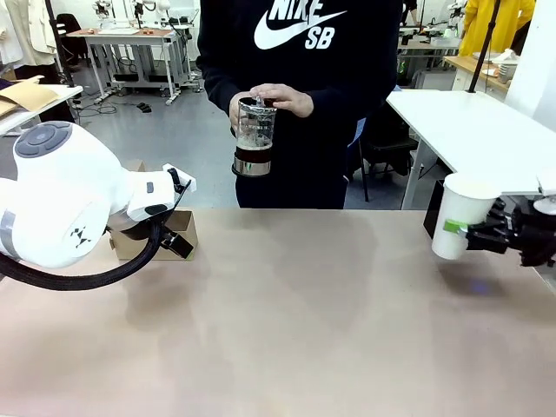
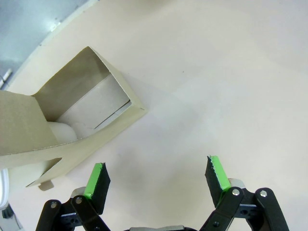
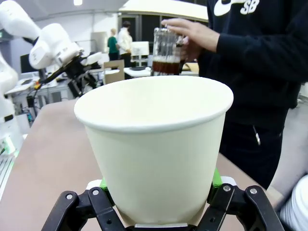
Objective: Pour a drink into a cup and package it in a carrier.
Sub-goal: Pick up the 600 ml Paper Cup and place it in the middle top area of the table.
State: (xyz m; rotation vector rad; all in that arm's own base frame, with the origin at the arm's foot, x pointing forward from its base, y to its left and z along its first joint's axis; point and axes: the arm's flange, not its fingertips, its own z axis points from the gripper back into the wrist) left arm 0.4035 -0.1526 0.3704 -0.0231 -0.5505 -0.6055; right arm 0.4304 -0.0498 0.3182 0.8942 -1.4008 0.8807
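Tan table (image 1: 304, 330) in a workshop room, with more tables behind. In the front view a person (image 1: 304, 52) in a dark hoodie stands at 12 o'clock, at the far edge. The person holds a glass jug (image 1: 254, 130) upright in the air, with one hand (image 1: 282, 97) over the lid. The drink (image 1: 253, 156) is dark brown and sits low in the jug, just above the metal base.

The cup (image 1: 460, 217) is at 3 o'clock in the front view: white paper, mouth up, slightly tilted, clear of the tabletop. The right gripper (image 3: 160, 182) is clamped on its lower half, with a green pad pressed to each side of the wall. In the right wrist view the cup's bottom is hidden. The jug there is at 12 o'clock, beyond the rim.

The carrier (image 1: 178, 234) is at 9 o'clock in the front view: brown cardboard, resting on the table, partly behind the left arm. In the left wrist view it lies at 9 to 10 o'clock, one pocket open to the camera. Something white sits in the other pocket under the handle panel; I cannot tell what.

The left gripper (image 2: 157, 172) is spread wide and holds nothing. Bare table shows between its green pads (image 2: 98, 174). It hangs just beside the carrier without touching it.
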